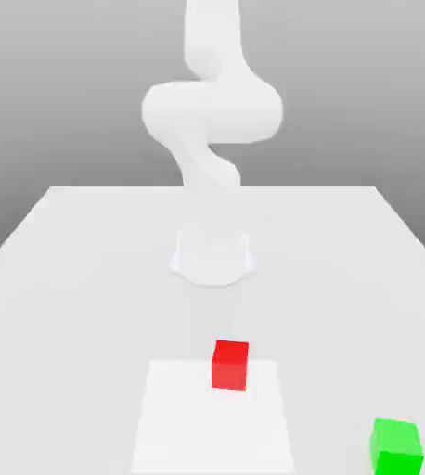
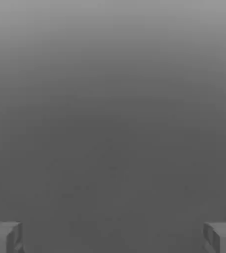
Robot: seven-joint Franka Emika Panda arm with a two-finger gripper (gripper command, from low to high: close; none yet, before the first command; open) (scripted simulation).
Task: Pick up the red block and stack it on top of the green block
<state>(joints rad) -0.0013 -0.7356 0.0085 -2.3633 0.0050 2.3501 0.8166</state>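
Fingers [image 2: 1,237] sit wide apart at the hand view's edges, gripping nothing, only grey between them. Red block [image 1: 230,364] rests mid-worktop [image 1: 68,278] toward the near edge; green block [image 1: 397,447] sits by the near corner on the exterior view's right. Best descend square over red, straddling it. No containers show.

red block [image 1: 230,364]: small matte cube, flat on table, upright, out in front of arm base, clear of the tool. green block [image 1: 397,446]: same size, well apart, toward exterior view's right.
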